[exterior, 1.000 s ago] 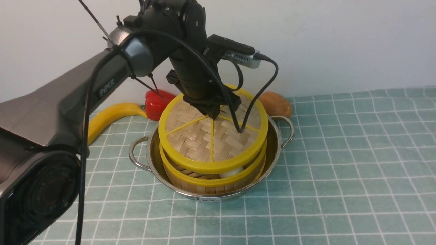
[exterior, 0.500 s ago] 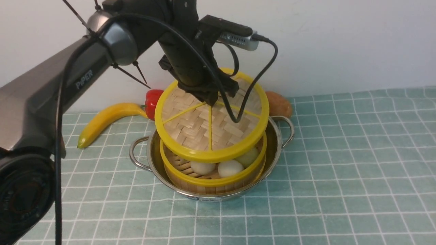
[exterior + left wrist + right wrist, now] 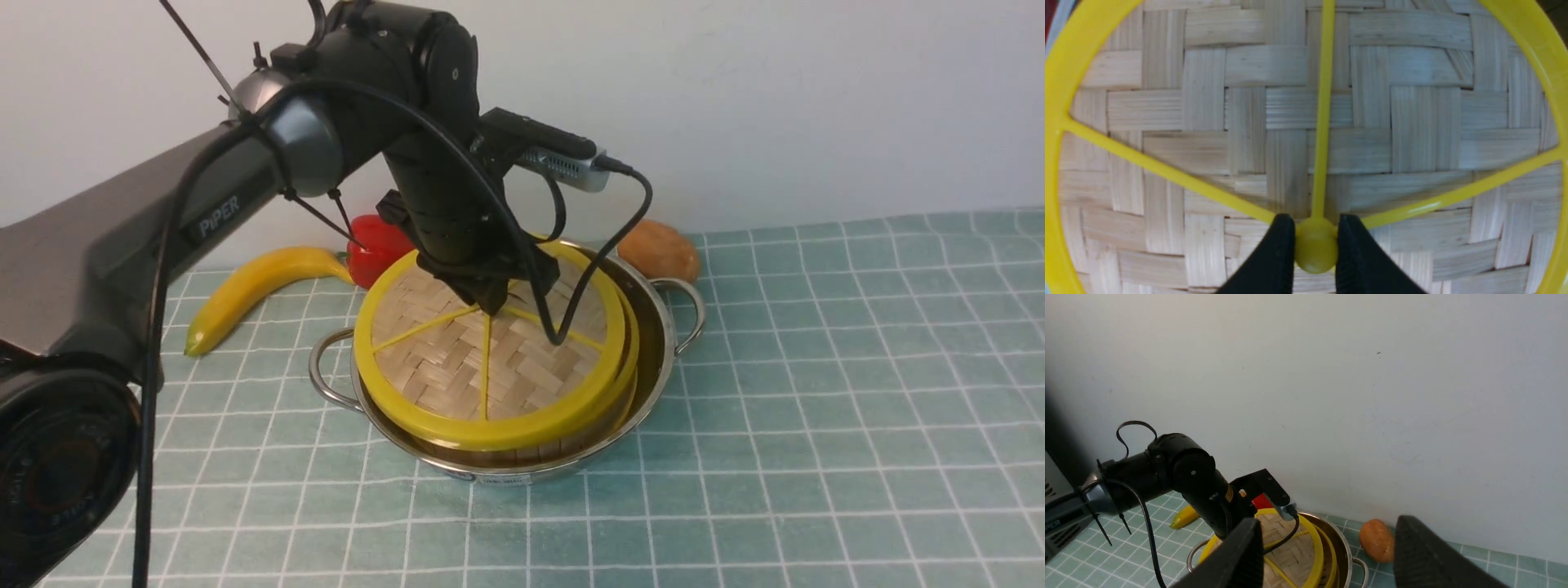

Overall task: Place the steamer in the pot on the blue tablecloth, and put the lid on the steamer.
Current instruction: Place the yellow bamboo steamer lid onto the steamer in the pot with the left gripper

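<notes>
The left gripper (image 3: 1314, 223) is clamped on the small yellow knob (image 3: 1315, 247) at the hub of the lid (image 3: 1274, 122), one black finger (image 3: 1278, 253) pressed against each side of the knob where the yellow spokes meet. In the front view this gripper (image 3: 490, 300) points straight down at the centre of the frame, with its wrist camera (image 3: 555, 155) jutting out just above and a black cable (image 3: 604, 245) looping down onto the weave.

The lid (image 3: 482, 367) lies over the steamer (image 3: 629, 353) but not squarely. It is shifted toward the lower left of the frame, so a crescent of the steamer's yellow rim shows past its right edge and a strip of wooden wall shows under its near edge. The steamer stands inside the steel pot (image 3: 663, 327), whose wire handles stick out at the left and right. The lid's left edge reaches about as far as the pot's left rim.

The pot sits on the blue tablecloth (image 3: 816, 367), left of the frame's middle. Behind it, along the white wall (image 3: 816, 98), lie a banana (image 3: 245, 286) at the left, a red bell pepper (image 3: 377, 245) beside it, and a potato (image 3: 658, 249) just beyond the right handle.

The right gripper (image 3: 1327, 524) shows only in its own wrist view, raised above the cloth. Its jaws stand wide apart with nothing between them.
</notes>
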`<state>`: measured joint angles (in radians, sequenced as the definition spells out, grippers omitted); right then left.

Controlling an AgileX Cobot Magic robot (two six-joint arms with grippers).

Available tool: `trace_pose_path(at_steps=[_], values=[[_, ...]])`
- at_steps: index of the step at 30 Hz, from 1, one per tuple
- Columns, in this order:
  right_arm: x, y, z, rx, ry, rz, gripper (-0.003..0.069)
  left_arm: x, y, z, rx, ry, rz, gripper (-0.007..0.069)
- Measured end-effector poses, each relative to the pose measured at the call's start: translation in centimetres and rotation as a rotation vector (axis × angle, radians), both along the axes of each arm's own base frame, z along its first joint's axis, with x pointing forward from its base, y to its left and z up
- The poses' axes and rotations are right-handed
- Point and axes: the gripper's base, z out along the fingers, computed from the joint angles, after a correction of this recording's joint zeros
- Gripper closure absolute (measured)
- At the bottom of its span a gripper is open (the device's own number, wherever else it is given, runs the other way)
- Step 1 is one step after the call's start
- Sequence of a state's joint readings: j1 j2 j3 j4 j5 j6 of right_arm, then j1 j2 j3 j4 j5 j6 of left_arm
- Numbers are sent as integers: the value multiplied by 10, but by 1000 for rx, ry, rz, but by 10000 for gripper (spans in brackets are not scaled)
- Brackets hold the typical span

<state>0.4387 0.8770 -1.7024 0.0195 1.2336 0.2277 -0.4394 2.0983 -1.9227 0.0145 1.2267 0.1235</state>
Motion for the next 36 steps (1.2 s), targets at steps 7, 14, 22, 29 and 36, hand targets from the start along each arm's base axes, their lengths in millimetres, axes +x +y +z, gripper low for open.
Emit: trace_pose_path(at_steps=[7,14,22,29,36], values=[[8,4,-2,-10,20,0,232,0,0,0,-4,2,0,508],[10,5,-2,-11,25,1,232,0,-1,0,-7,-5,0,508],[10,5,-2,-10,26,3,232,3,-2,1,-18,-29,-1,508],[10,5,-2,-10,26,3,232,5,-4,0,-37,-46,-1,508],[10,5,-2,-9,27,4,232,11,-7,-18,-36,-27,0,508]])
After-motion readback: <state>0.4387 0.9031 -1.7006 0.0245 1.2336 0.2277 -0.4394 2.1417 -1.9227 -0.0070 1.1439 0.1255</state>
